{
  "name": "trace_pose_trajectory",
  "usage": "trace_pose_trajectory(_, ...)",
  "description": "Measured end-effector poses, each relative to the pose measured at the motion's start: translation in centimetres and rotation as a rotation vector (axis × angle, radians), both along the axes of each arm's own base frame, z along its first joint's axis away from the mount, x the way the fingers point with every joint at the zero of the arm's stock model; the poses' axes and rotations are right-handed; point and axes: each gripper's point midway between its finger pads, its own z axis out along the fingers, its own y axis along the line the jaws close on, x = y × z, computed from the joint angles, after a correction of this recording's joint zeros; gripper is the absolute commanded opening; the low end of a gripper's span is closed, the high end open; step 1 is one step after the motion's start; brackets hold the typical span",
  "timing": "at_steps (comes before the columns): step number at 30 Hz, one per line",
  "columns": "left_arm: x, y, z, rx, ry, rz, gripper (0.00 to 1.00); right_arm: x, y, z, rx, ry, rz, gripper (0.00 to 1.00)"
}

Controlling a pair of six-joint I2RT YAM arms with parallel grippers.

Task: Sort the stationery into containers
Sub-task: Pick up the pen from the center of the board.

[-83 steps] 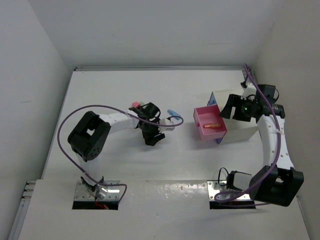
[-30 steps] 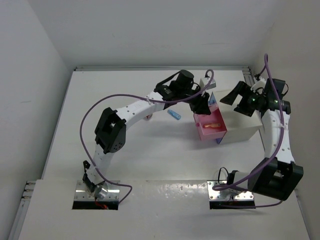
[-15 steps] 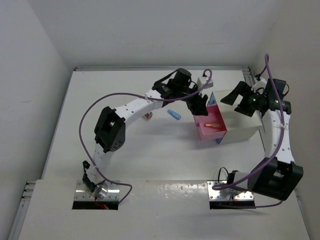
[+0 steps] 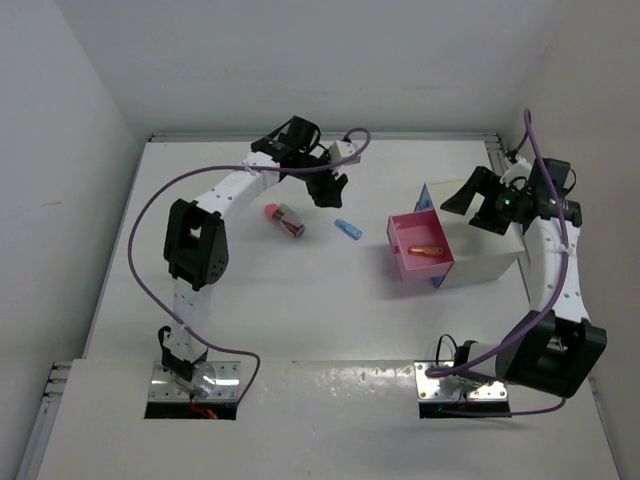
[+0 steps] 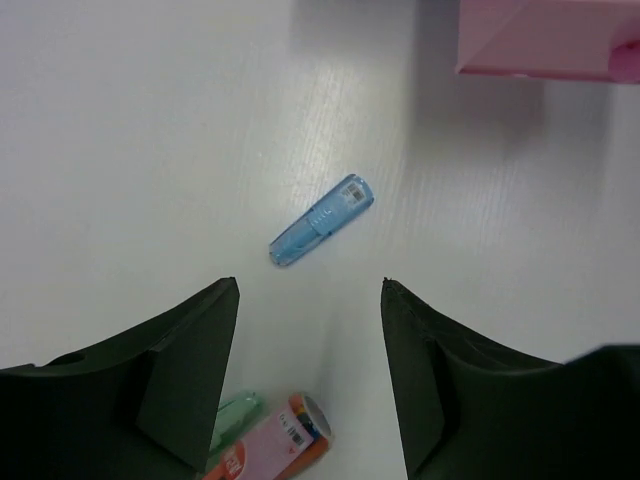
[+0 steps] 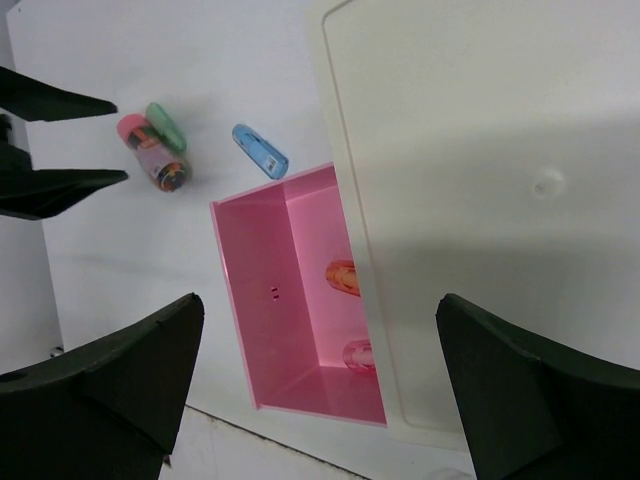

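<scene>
Stationery [image 4: 347,229] was logged part-sorted: orange piece [image 4: 424,249] and pink piece [image 6: 358,355] were lodged in the pink drawer [image 4: 425,268], centre right; blue piece [image 5: 321,220], mint green piece [image 6: 166,126] and pink-red cylinder [image 6: 157,158] were left on the table [image 4: 250,290], upper centre; left gripper [image 5: 310,285] and right gripper [image 6: 318,300] were held spread, empty.
</scene>
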Motion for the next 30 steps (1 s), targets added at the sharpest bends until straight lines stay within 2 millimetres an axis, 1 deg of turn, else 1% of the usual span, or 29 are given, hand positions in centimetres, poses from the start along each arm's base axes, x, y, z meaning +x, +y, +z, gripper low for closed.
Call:
trace_pose_trajectory(3,-0.7,-0.7,-3.0,0.035,0.024,-0.052,0.65,-0.1,0.0,-0.3,-0.003,0.01,0.007,0.97)
trace_pose_trajectory(7,-0.8,-1.8,-7.3,0.069,0.058,-0.092,0.65,-0.2,0.0,-0.4,-0.012,0.009,0.018,0.97)
trace_pose_trajectory(10,-0.5,-2.4,-9.6,0.081,0.064,-0.104,0.67,-0.2,-0.1,-0.9,-0.015,0.021,0.026,0.97)
trace_pose_trajectory(15,0.1,-3.3,-11.1,0.088,0.035,-0.135,0.7,-0.2,-0.2,-1.8,-0.01,0.059,0.033,0.97)
trace_pose_trajectory(21,0.4,-4.6,-12.2,0.101,-0.009,-0.188,0.71,0.4,-0.4,-2.0,-0.007,0.07,0.035,0.97)
trace_pose_trajectory(25,-0.1,-5.2,-13.9,0.131,-0.014,-0.22,0.7,0.5,-0.4,-2.2,-0.009,0.073,0.039,0.96)
trace_pose_trajectory(27,-0.6,-5.3,-14.8,0.147,-0.006,-0.238,0.7,0.6,-0.5,-2.3,-0.013,0.073,0.044,0.96)
trace_pose_trajectory(29,-0.8,-5.4,-15.1,0.154,-0.008,-0.25,0.7,0.8,-0.6,-2.3,-0.015,0.073,0.046,0.96)
trace_pose_trajectory(30,-0.8,-5.4,-15.2,0.157,-0.012,-0.254,0.68,0.9,-0.6,-2.2,-0.017,0.073,0.049,0.96)
